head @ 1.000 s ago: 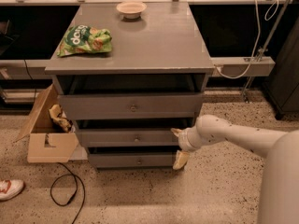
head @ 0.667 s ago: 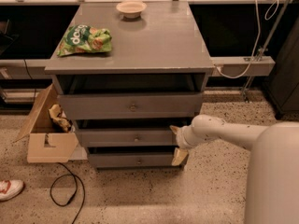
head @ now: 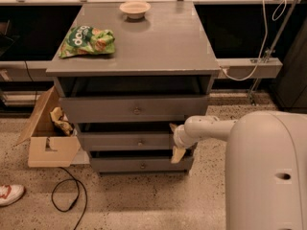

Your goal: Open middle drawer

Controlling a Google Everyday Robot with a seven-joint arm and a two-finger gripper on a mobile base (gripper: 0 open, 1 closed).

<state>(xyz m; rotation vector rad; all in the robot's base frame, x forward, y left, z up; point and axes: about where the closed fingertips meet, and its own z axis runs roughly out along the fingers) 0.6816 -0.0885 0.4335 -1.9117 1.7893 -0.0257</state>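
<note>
The end effector (head: 175,140) sits at the right end of the middle drawer (head: 120,142). Its two fingers are spread wide, one above the other. The upper fingertip (head: 172,126) lies at the top edge of the drawer's front panel and the lower, yellowish finger (head: 178,154) hangs past the panel's bottom edge. The panel's right end falls between them, so the end effector is released rather than clenched. Whether either finger presses on the wood cannot be made out. The middle drawer is the second of three in the grey cabinet, with its small round knob (head: 140,141) at centre, well left of the fingers. A dark gap shows above its front. The arm (head: 206,127) and the end effector cover the drawer's right corner. The robot's pale body (head: 266,171) fills the lower right and hides the floor behind it. Above is the taller top drawer (head: 134,110), and below is the bottom drawer (head: 141,165), whose right end the lower finger partly covers. On the worktop (head: 163,47) lie a green snack bag (head: 87,40) near the left edge and a small pale bowl (head: 135,8) at the back. An open cardboard box (head: 48,145) stands on the floor just left of the cabinet, holding crumpled paper (head: 61,121). A black cable (head: 67,195) loops in front of it. A white shoe (head: 9,194) is cut off by the left edge.
</note>
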